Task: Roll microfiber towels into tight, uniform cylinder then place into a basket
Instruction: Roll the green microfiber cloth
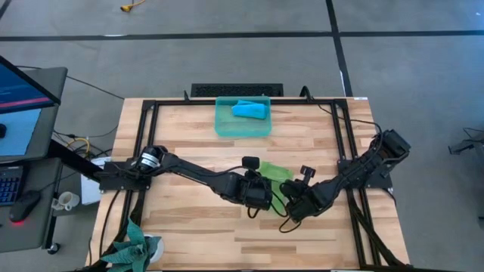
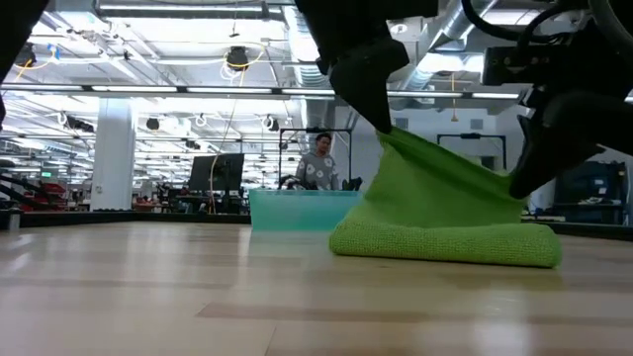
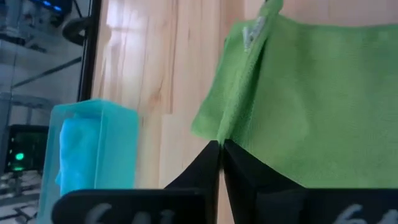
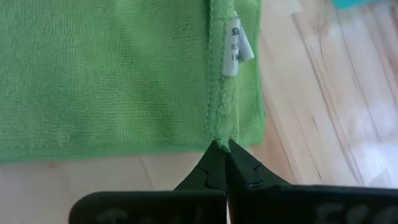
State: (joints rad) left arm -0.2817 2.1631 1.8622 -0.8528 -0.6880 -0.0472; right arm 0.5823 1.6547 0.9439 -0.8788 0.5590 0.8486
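The lime green towel (image 1: 277, 180) lies at the table's middle, between my two grippers. In the low view its folded near part (image 2: 445, 242) rests on the table and its far edge is raised. My left gripper (image 1: 261, 198) and my right gripper (image 1: 296, 205) are each shut on a far corner of it. The teal basket (image 1: 243, 128) stands at the table's far middle with the sky blue towel (image 1: 249, 110) inside. The basket also shows in the left wrist view (image 3: 93, 152). My left gripper pinches the green towel's hemmed edge at a far corner (image 3: 219, 134) between its two fingers. That corner is lifted off the table and the cloth runs taut down to the folded part. My right gripper pinches the towel's other far corner, at the hem below the white label (image 4: 221, 134), between its two fingers. This corner is lifted too, and the cloth slopes down to the part on the table.
A black metal frame (image 1: 140, 143) runs round the table's sides. A teal-green potted plant stands at the near left corner. A desk with a monitor (image 1: 23, 91) stands left of the table. A person (image 2: 318, 163) sits far behind in the room.
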